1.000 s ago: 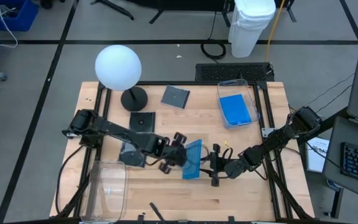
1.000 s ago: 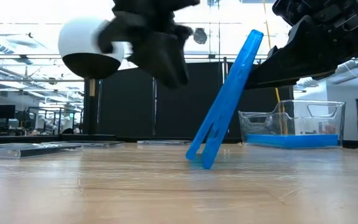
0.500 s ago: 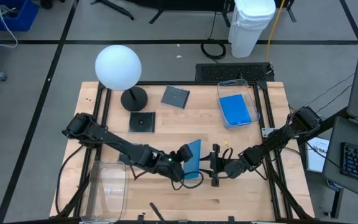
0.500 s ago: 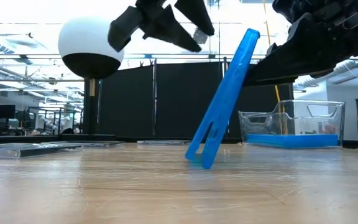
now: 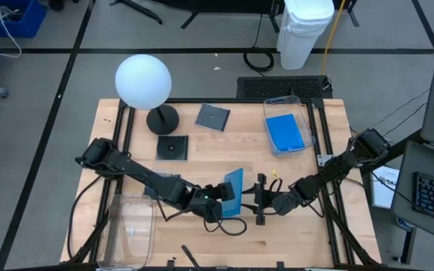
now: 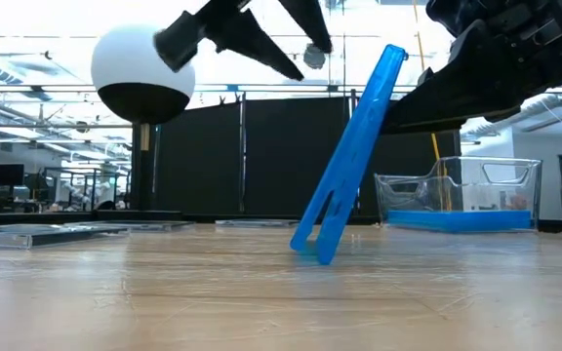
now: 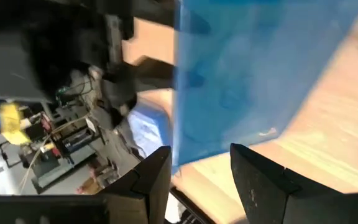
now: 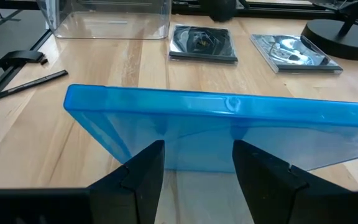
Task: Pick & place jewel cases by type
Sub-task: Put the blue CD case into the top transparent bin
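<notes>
A blue jewel case (image 5: 233, 193) stands tilted on its edge near the front middle of the wooden table (image 5: 292, 241). The right gripper (image 5: 260, 201) props it up with its fingers apart. The left gripper (image 5: 218, 197) hangs just beside the case with its fingers apart, holding nothing. Another blue case (image 5: 287, 132) lies in the clear bin (image 5: 305, 114). Two dark cases (image 5: 172, 147) lie flat by the globe lamp (image 5: 143, 79).
</notes>
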`<action>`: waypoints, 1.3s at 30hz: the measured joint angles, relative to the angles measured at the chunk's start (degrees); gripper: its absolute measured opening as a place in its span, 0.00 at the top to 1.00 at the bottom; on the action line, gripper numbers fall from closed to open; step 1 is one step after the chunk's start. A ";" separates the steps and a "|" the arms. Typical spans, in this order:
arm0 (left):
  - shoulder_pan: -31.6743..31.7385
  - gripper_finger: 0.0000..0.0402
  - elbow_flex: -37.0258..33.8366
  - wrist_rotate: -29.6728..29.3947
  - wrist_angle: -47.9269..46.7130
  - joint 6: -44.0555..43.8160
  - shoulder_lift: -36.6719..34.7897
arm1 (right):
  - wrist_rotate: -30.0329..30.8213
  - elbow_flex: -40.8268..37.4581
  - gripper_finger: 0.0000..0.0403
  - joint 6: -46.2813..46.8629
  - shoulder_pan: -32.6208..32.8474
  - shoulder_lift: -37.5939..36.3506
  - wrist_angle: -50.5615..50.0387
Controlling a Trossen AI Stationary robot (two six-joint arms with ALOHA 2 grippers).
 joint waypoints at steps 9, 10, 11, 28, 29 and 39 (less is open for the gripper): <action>3.24 0.58 17.52 14.46 -14.85 -17.12 2.50 | -0.53 0.02 0.55 0.02 -1.45 0.00 -0.05; 3.61 0.58 18.75 15.51 -17.30 -17.27 2.78 | -1.17 0.02 0.55 -0.03 -1.65 0.00 -0.06; 3.87 0.58 19.26 15.72 -19.65 -16.82 3.22 | -1.71 0.00 0.55 -0.08 -1.84 0.00 0.14; 7.37 0.58 19.35 18.11 -21.04 -10.30 9.89 | -7.55 0.02 0.55 -3.17 -4.92 -0.02 0.97; 7.50 0.58 19.35 17.74 -21.06 -9.63 9.89 | -7.55 0.00 0.55 -3.17 -5.11 -0.02 0.89; 8.09 0.58 19.35 17.96 -19.47 -6.73 9.87 | -9.43 0.00 0.55 -4.22 -6.23 -0.02 2.50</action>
